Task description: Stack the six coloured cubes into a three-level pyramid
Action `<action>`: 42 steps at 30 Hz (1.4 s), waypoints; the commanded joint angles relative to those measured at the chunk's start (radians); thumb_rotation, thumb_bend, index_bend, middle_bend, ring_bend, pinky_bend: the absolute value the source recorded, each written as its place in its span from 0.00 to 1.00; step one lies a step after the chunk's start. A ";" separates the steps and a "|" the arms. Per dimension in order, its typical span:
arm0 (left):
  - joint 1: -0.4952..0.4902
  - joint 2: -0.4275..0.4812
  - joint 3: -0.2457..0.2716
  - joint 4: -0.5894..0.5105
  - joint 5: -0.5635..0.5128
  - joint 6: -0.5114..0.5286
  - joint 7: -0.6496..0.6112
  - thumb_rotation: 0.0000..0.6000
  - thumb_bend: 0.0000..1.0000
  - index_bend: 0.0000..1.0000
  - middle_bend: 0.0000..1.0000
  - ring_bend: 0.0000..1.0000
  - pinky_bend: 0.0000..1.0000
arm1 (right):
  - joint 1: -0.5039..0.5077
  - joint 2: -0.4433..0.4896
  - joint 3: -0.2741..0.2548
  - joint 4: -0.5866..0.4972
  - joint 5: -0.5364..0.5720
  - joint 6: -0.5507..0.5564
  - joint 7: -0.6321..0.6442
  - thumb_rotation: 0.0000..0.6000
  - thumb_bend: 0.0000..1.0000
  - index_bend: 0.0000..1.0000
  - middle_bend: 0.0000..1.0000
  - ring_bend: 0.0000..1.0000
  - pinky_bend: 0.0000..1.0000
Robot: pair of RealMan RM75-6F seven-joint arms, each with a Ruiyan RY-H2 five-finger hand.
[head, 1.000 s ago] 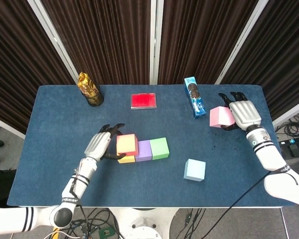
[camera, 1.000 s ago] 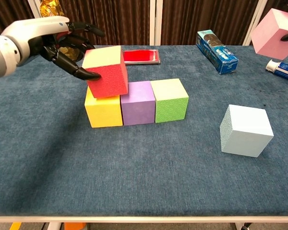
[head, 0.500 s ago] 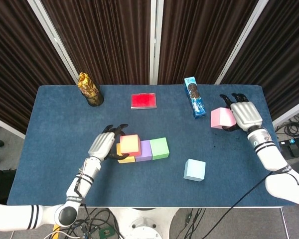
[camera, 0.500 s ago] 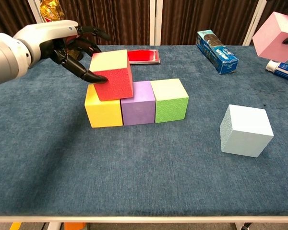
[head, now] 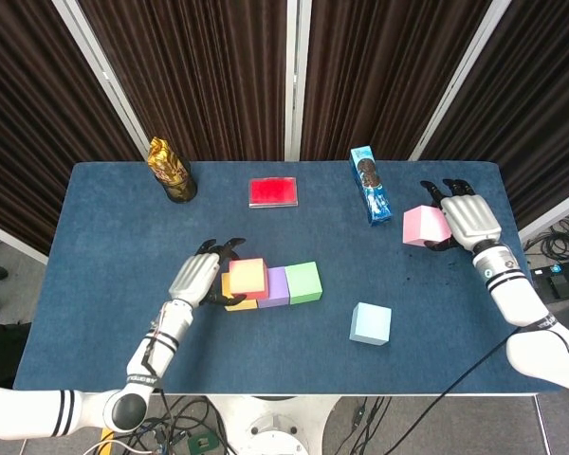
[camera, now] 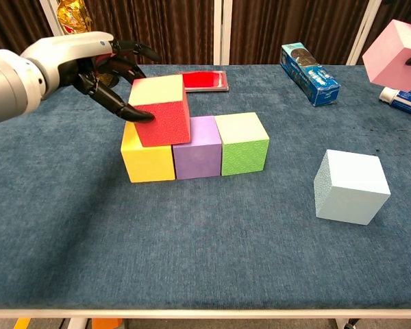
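A yellow cube (camera: 147, 159), a purple cube (camera: 198, 147) and a green cube (camera: 242, 142) stand in a row on the blue table (camera: 192, 260). My left hand (camera: 89, 62) grips a red cube (camera: 162, 111) that sits tilted on the second level, over the seam between yellow and purple. In the head view that red cube (head: 248, 278) shows beside my left hand (head: 197, 278). My right hand (head: 467, 218) holds a pink cube (head: 423, 226) above the table at the far right, also seen as the pink cube (camera: 392, 44) in the chest view. A light blue cube (camera: 351, 186) lies alone on the right.
A blue biscuit box (camera: 309, 73) and a flat red case (camera: 203, 80) lie toward the back. A gold wrapped object (head: 171, 171) stands at the back left. A tube (camera: 404, 99) lies at the right edge below the pink cube.
My left hand has carried the red cube rightward and down from over the yellow cube to the yellow-purple seam. The pink cube in my right hand has barely shifted.
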 commanded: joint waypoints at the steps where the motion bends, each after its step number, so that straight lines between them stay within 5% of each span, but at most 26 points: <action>1: -0.001 0.002 0.000 -0.002 -0.002 -0.001 -0.001 1.00 0.24 0.12 0.62 0.18 0.04 | 0.001 -0.001 0.000 0.000 0.000 -0.001 -0.001 1.00 0.15 0.00 0.54 0.05 0.00; 30: -0.017 -0.014 0.016 0.021 -0.026 -0.012 -0.002 1.00 0.25 0.12 0.54 0.18 0.04 | -0.003 -0.008 -0.002 0.011 -0.003 -0.015 0.003 1.00 0.15 0.00 0.54 0.05 0.00; 42: -0.019 -0.005 0.027 0.021 -0.016 -0.037 -0.016 1.00 0.24 0.11 0.34 0.18 0.04 | -0.004 -0.011 -0.003 0.016 -0.010 -0.020 0.009 1.00 0.15 0.00 0.54 0.05 0.00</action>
